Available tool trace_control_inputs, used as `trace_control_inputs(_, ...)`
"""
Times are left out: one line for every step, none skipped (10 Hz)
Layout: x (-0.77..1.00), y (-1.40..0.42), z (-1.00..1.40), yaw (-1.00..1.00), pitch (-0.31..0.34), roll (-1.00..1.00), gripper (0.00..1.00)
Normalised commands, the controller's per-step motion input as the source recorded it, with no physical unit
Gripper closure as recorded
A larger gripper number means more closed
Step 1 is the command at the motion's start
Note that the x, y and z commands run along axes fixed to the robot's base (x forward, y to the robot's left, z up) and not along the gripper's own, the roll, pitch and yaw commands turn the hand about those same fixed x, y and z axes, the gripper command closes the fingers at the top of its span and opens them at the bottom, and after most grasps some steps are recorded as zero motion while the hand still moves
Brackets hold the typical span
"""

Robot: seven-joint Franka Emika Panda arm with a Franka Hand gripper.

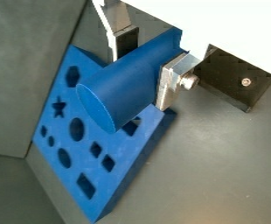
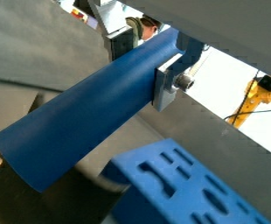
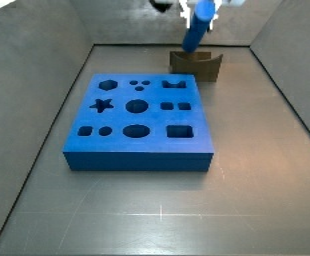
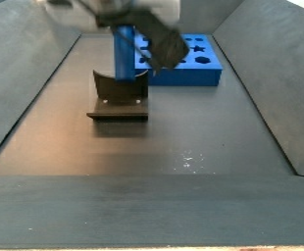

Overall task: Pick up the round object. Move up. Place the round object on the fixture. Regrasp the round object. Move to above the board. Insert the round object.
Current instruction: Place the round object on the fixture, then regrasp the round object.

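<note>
**A:** Round object (image 1: 124, 80) status? Go view by view.

**B:** Wrist view: my hand (image 1: 149, 63) is closed on it, silver fingers (image 1: 169, 83) clamping the blue cylinder across its side. Flat round end faces the camera. Board (image 1: 97, 162) lies below and beyond it, holes visible: star, circles, squares. Dark fixture (image 1: 237, 80) sits off beside the board, on the floor.

**A:** Second wrist cam agree?

**B:** Yes. Round object (image 2: 91, 109) runs long and diagonal through the frame, finger plate (image 2: 167, 85) pressed to its side near the far end. Hand (image 2: 149, 63) grips well toward one end, not mid-length. Board corner (image 2: 184, 188) shows underneath.

**A:** Side views?

**B:** Side view: hand (image 3: 198, 12) is up near the back wall, peg (image 3: 195, 35) hanging at a slant under it, lower end at or just above the fixture (image 3: 198, 64). Can't tell if it touches. Board (image 3: 138, 150) sits mid-floor, well apart from the peg. Opposite side view: same story, peg (image 4: 124, 54) slanted over the fixture (image 4: 118, 98), hand (image 4: 122, 15) on top, board (image 4: 194, 69) behind.

**A:** Progress?

**B:** My read: pick and lift done, peg is at the fixture stage, being placed. Left: regrasp, move above the board, insert. No hole is filled yet.
</note>
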Motion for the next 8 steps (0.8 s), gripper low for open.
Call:
trace_control_inputs(0.12,0.09,-0.87,-0.07,-0.077,-0.12,1.00)
trace_control_inputs(0.11,0.07,-0.69,-0.05,-0.081,-0.10,1.00)
trace_control_inputs(0.09,0.05,-0.52,-0.03,-0.087,-0.09,1.00)
trace_control_inputs(0.07,0.04,-0.36,-0.02,-0.094,-0.08,1.00)
trace_control_inputs(0.00,0.00,0.00,0.00,0.000,0.00,0.00)
trace_control_inputs(0.00,0.00,1.00,0.01,-0.079,0.03,0.00)
trace_control_inputs(-0.01,0.00,1.00,0.02,-0.072,0.04,0.00)
trace_control_inputs(-0.02,0.00,1.00,0.03,-0.059,0.04,0.00)
